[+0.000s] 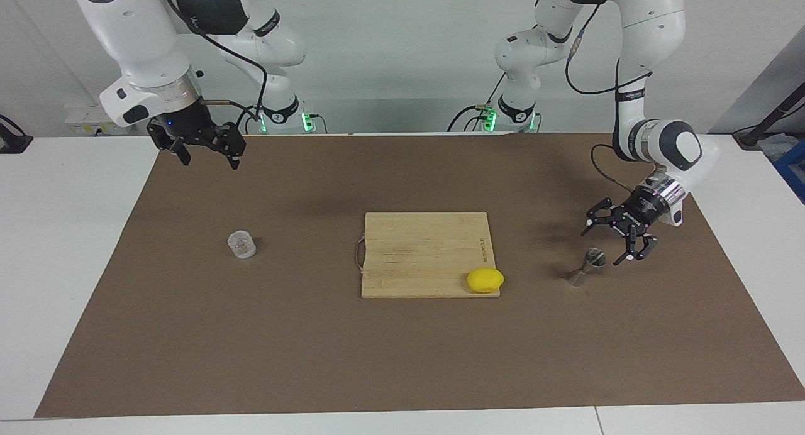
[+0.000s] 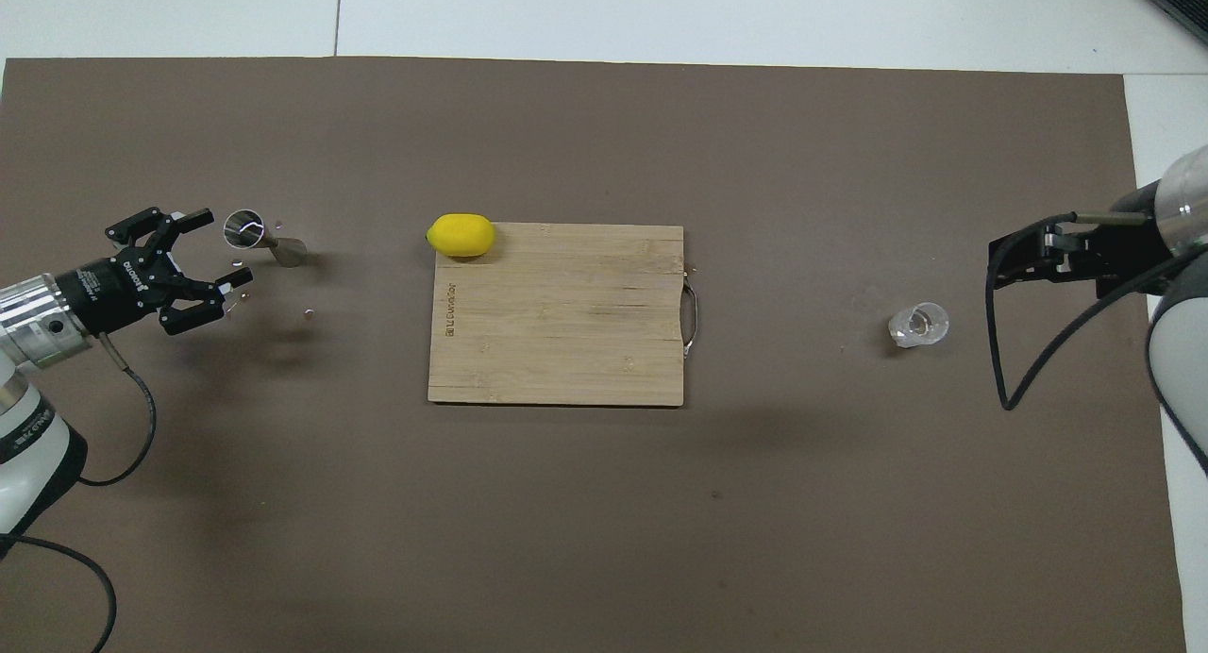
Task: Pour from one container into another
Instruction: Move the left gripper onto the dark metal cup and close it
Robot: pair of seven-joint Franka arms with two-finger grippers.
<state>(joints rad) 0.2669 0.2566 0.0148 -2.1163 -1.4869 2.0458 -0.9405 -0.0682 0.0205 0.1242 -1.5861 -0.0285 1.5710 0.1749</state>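
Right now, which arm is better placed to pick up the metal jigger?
The left. The left gripper is open, low beside the jigger at the left arm's end of the table. The right gripper waits, open, up over the mat's edge at the right arm's end, closer to the glass tumbler.

The little glass cup (image 1: 241, 244) is clear and short with thick sides. It stands upright on the brown mat, toward the right arm's end of the counter. There may be something small inside, but it is hard to tell. The shiny metal jigger (image 1: 585, 266) has two cones joined at a thin middle. It stands on the mat toward the left arm's end, its open top showing.
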